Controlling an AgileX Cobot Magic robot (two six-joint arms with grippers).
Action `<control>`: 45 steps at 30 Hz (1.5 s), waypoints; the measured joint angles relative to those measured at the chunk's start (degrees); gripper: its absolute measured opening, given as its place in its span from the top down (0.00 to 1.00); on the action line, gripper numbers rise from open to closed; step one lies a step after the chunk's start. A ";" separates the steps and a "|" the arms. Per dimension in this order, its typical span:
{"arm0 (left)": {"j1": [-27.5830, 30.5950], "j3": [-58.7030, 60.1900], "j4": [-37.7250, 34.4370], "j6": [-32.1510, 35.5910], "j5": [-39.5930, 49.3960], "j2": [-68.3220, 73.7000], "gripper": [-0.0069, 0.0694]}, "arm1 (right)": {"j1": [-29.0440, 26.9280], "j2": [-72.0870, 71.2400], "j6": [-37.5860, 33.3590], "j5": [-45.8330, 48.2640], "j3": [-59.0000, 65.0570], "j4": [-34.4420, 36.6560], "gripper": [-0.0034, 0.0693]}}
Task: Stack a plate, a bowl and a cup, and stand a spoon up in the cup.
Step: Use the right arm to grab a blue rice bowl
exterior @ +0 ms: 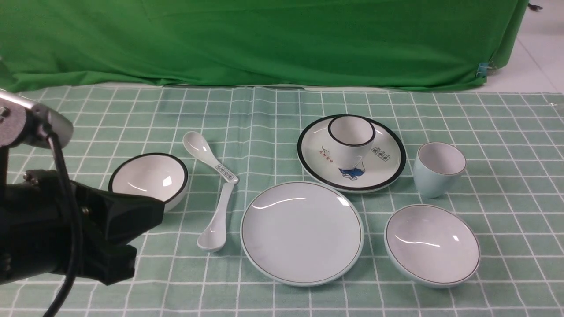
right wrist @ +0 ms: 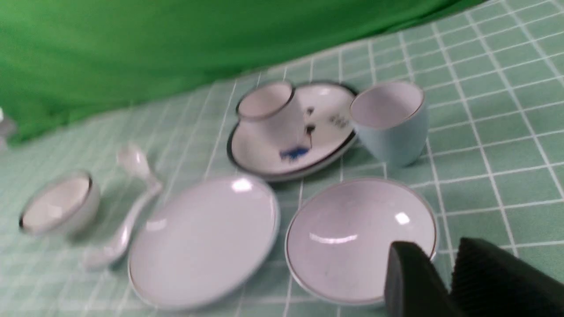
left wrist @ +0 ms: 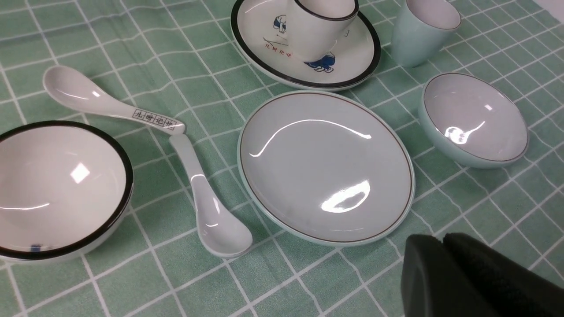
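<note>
Stacking has not begun, judging by how the pieces lie: the pale blue-grey plate (exterior: 302, 233) sits bare on the checked tablecloth (exterior: 282, 105). The matching bowl (exterior: 432, 244), the pale blue cup (exterior: 438, 169) and the plain spoon (exterior: 216, 222) each rest apart on the cloth. All four steps are left to do. The left gripper (left wrist: 440, 240) is clenched on nothing, with the plate lying some way ahead of its tips. The plain spoon lies between that plate and the black-rimmed bowl (exterior: 150, 178), which is the piece nearest this gripper. The spoon's handle end touches that of the printed spoon (exterior: 207, 156). The right gripper (right wrist: 436, 246) hangs high up, short of the near rim of the pale bowl, with the cup just beyond the bowl's far side and the plate beside it. A narrow empty gap shows between its pads (right wrist: 410, 281). That view is blurred, but the jaws are partly open. The black-rimmed picture plate (exterior: 387, 167) carries the white cup (exterior: 350, 136) and is no part of the job. From its position, the bowl looks like the first piece the right gripper would take.
</note>
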 joint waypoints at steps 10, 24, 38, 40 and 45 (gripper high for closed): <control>0.00 0.00 -2.58 5.26 2.40 -0.26 0.89 | 12.14 45.17 -24.60 19.67 -26.08 -1.71 0.58; 0.00 0.00 -5.47 9.23 3.39 -3.82 0.89 | 12.96 73.71 -29.06 14.72 -35.60 -2.03 0.38; 0.00 0.00 -5.47 9.54 3.39 -3.88 0.89 | 13.47 83.66 -31.98 9.39 -35.60 -2.23 0.42; 0.00 0.00 -5.47 9.54 3.39 -3.88 0.89 | 13.47 84.13 -32.03 9.32 -35.60 -2.74 0.48; 0.00 0.00 -5.47 9.54 3.39 -3.88 0.89 | 13.59 83.58 -32.05 9.61 -36.21 -3.37 0.64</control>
